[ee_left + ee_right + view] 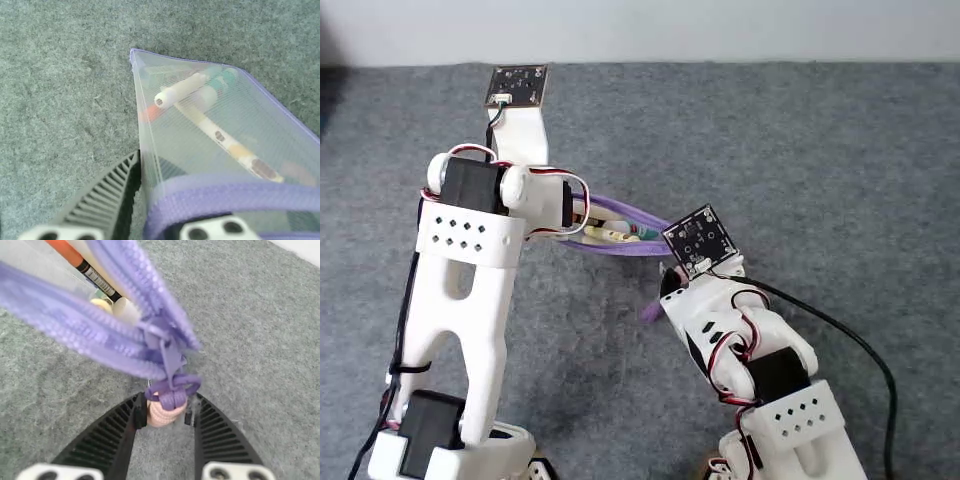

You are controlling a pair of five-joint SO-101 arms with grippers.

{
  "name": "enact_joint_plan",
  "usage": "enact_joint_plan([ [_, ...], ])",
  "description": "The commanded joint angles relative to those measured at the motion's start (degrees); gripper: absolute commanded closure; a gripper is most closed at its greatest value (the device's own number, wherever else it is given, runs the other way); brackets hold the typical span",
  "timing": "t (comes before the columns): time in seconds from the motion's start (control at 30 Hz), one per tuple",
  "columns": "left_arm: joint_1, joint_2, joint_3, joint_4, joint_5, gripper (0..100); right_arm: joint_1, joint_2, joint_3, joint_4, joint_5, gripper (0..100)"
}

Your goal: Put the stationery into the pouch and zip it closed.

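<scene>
A clear mesh pouch (240,125) with a purple zipper edge lies on the grey carpet between the arms, its purple band (625,249) visible from above. Inside are several pens, among them a white marker (182,89) and an orange one (65,250). My left gripper (145,170) is shut on the pouch's end, one finger (107,192) beside the mesh and the other hidden behind it. My right gripper (165,412) is shut on the zipper pull (167,400), a purple loop with a pinkish bead. Behind the slider (167,352) the two zipper tapes spread apart.
Grey carpet (840,170) covers the table around the pouch, with open room to the right and at the back. A black cable (865,350) runs along the right arm. A white wall borders the far edge.
</scene>
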Motion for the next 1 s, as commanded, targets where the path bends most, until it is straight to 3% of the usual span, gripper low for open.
enact_joint_plan([
  [0.0, 0.0, -0.2, -0.5, 0.1, 0.2, 99, 0.4, -1.0, -3.3, -0.1, 0.6, 85.4],
  [0.23, 0.0, -0.2, -0.5, 0.0, 0.2, 99, 0.4, -0.6, -2.7, -3.0, 0.6, 85.8],
  [0.4, 0.0, -0.2, -0.5, 0.0, 0.2, 99, 0.7, -1.1, -3.3, -3.0, 0.7, 99.8],
  [0.77, -0.5, -0.2, -0.4, 0.1, 0.2, 99, 1.7, -1.1, -10.6, -2.4, 0.8, 99.1],
  [0.97, -0.7, -1.1, -2.6, 1.1, 0.2, 98, 3.0, -1.1, -14.2, -2.9, 5.1, 99.1],
])
